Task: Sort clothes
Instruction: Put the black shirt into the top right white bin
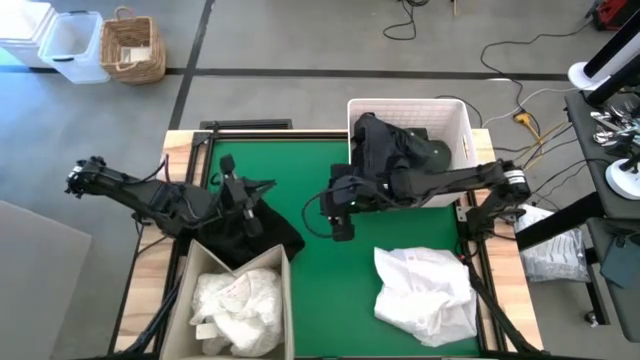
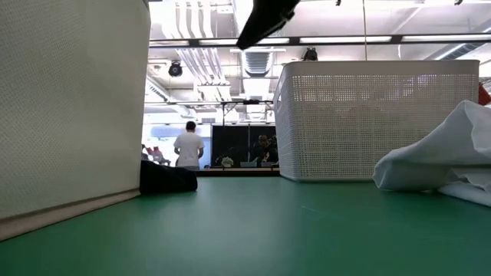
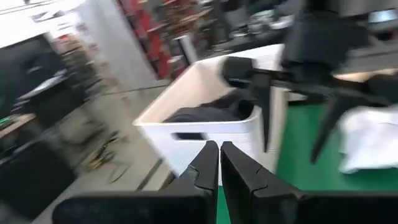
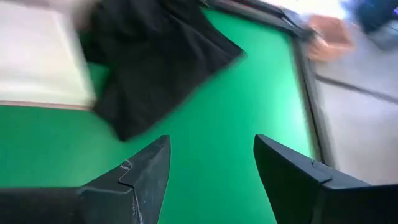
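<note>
Right tool (image 1: 342, 226): fingers wide, empty, above mid counter (image 1: 315, 270). Black garment (image 1: 262, 228) lies to its left, beside beige bin (image 1: 280, 268), long axis approx. toward white basket (image 1: 458, 118). Left tool (image 1: 232, 187), pinched closed, is nearer.

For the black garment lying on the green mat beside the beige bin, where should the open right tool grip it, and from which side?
Probably the black garment's free edge that spreads onto the green mat, away from the beige bin. Come from above on the mat side: the bin wall blocks the other side. The right tool hangs open nearby; the left tool is shut.
</note>
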Controlling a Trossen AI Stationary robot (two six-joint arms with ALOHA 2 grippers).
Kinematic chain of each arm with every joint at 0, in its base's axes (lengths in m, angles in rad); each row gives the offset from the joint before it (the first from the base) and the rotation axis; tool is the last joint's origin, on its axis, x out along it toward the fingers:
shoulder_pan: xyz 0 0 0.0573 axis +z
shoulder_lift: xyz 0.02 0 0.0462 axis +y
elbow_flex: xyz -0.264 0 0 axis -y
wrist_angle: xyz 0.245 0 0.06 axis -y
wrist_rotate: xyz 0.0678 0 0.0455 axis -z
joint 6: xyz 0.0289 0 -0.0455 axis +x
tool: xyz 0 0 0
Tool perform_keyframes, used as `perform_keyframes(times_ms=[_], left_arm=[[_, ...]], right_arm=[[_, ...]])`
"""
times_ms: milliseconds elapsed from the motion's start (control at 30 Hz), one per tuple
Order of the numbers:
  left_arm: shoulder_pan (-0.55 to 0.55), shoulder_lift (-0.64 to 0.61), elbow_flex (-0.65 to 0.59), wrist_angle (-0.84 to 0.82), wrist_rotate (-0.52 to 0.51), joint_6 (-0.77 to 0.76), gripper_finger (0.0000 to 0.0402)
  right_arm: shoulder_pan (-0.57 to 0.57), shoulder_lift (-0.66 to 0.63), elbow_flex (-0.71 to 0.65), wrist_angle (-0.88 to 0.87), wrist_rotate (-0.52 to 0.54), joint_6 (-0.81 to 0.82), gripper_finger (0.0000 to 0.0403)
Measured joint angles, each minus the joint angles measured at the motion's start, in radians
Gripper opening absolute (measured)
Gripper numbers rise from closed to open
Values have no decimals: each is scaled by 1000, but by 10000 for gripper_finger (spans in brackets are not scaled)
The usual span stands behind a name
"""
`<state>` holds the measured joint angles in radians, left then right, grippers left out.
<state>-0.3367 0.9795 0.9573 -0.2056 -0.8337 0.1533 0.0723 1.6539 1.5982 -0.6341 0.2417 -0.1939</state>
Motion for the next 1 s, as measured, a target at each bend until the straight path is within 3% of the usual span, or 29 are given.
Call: perform_keyframes(times_ms=[67,133,267,333,600,1000], left_arm=[[0,-10,0,-35,-43,-8,0],[1,-22,-1,-72,-19,-12,0],[0,-53,-30,-70,179,-15,0],[-1,-63,-50,-68,227,-10,0],[0,-91,-143,14,191,25,0],[0,-186,-184,40,160,59,0]], right_arm=[[3,19,0,-13,88,19,221],[3,31,0,-12,125,23,221],[3,54,0,2,125,5,221],[2,66,0,18,124,-8,221],[-18,89,1,123,125,-80,221],[-47,176,1,220,101,-170,221]])
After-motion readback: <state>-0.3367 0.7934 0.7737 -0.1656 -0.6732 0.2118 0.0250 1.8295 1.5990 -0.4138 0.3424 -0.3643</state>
